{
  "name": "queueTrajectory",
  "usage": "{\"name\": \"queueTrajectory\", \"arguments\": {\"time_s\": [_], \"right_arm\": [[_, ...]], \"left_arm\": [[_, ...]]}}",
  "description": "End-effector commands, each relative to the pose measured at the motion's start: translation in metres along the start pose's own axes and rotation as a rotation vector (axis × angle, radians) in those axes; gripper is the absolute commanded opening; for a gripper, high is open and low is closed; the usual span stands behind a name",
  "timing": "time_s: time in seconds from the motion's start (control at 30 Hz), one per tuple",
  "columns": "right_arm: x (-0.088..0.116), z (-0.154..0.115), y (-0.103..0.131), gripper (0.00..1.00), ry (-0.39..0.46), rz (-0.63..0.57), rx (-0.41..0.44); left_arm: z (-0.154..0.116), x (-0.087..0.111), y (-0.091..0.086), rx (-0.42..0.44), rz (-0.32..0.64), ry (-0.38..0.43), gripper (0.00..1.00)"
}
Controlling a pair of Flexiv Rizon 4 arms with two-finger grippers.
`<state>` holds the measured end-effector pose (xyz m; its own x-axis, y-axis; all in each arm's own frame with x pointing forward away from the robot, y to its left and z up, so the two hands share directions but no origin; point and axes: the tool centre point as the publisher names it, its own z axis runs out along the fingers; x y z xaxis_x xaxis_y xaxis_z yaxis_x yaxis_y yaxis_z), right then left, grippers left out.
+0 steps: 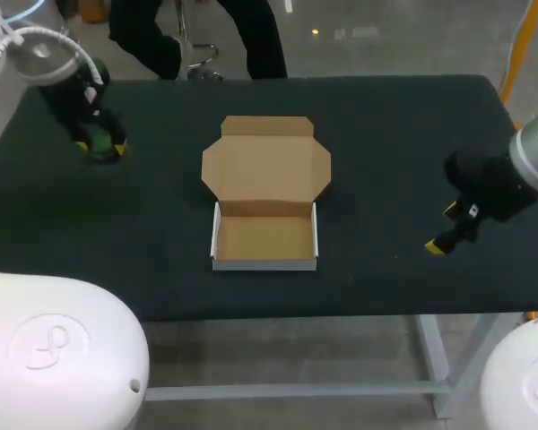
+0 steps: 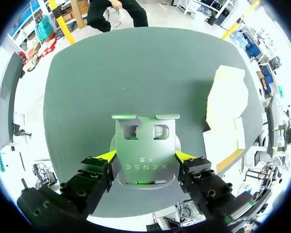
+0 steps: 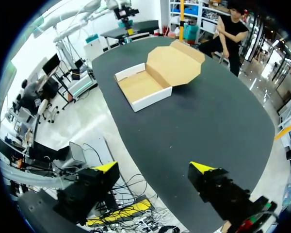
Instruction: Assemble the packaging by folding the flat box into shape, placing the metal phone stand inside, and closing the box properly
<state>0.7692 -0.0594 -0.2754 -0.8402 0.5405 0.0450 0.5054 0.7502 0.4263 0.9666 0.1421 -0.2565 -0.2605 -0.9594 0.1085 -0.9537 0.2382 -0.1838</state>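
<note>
**Dark table, open box at its middle, stand gripped at the left**

Dark green covering is seen over the whole table [image 1: 386,125]. At its middle a cardboard box [image 1: 265,240] is set, already folded into a shallow tray with white outer walls. Its lid [image 1: 265,166] is laid flat open on the far side.

Near the table's far left corner the left pincer [image 2: 145,156] is held, well apart from the box. A metal phone stand [image 2: 145,144] is pinched between its yellow tips, one tip pressed against each side edge. The stand's plate, marked by two square cut-outs, is turned toward the wrist camera. From that wrist the box is seen ahead and off to one side.

The right pincer [image 1: 442,228] is held near the table's right edge, its fingers spread wide. The box is seen ahead of it, well apart.
</note>
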Motion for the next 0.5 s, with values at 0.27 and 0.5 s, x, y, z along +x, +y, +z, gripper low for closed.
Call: {"name": "queueTrajectory", "arguments": {"time_s": [0.27, 0.5], "right_arm": [[-0.003, 0.031, 0.029, 1.00, 0.007, -0.134, -0.022], [-0.007, 0.046, 0.037, 1.00, 0.018, -0.183, -0.046]], "left_arm": [[-0.004, 0.035, 0.023, 0.026, 0.038, 0.001, 0.00], [-0.004, 0.048, 0.030, 0.013, 0.062, 0.007, 0.00]]}}
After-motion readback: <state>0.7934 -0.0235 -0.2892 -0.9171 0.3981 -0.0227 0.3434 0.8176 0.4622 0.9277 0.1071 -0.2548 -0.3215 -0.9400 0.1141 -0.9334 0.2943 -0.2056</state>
